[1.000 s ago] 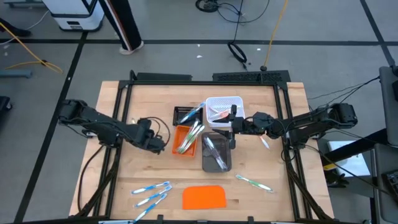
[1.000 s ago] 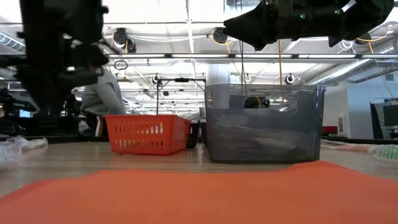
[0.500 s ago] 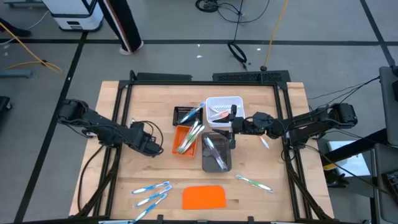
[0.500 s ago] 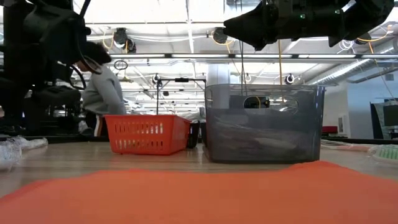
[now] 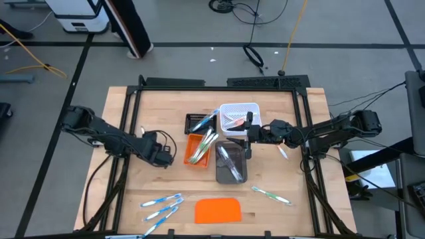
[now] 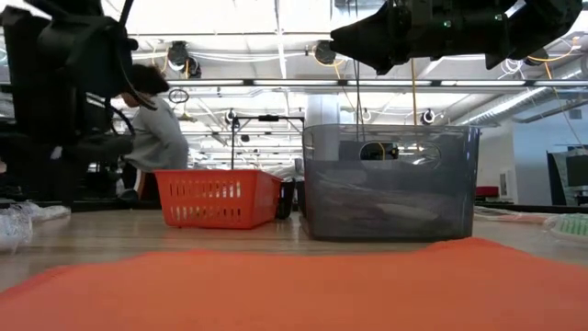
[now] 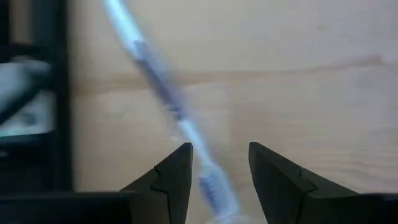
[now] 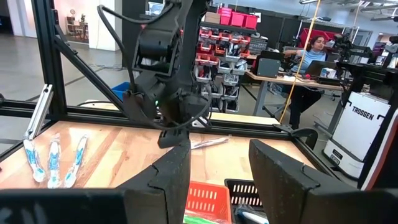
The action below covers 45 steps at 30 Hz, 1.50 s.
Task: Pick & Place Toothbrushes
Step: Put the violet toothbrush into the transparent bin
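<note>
Hovering near the table's left edge, the left gripper [image 7: 219,163] stands open above a blue toothbrush [image 7: 163,101] lying flat on the wood, light, stiff and slippery, best pinched at mid-handle, while the right gripper [image 5: 250,133], also open, waits over the middle trays.

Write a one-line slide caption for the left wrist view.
Left gripper, jaws open, poised above a blurred toothbrush lying on the wooden table.

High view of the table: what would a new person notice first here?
Four small trays stand clustered mid-table, toothbrushes sticking out of them. Both arms flank them: the left gripper open near the orange tray, the right gripper open over the cluster. Three blue toothbrushes lie beside an orange slab at the near edge.
</note>
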Each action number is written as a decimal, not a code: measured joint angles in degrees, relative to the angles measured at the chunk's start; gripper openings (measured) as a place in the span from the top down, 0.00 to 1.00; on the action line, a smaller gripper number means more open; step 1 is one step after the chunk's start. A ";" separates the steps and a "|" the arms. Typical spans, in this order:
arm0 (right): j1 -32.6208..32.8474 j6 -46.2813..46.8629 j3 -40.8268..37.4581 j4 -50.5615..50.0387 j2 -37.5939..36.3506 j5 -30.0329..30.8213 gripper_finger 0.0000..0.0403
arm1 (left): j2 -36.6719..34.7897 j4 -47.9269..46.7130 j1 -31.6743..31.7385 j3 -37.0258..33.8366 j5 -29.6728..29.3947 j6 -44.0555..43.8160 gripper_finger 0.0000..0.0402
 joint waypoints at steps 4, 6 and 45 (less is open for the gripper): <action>0.02 0.00 0.00 0.00 0.01 0.00 0.61 | 0.26 1.32 0.33 -3.72 2.62 -1.54 0.60; 0.00 0.00 0.00 0.00 0.02 0.00 0.61 | 0.24 1.89 0.41 -4.31 3.24 -1.66 0.60; 0.00 2.99 0.00 -1.77 0.01 0.01 0.61 | 0.04 -5.43 -4.59 16.54 -23.47 15.27 1.00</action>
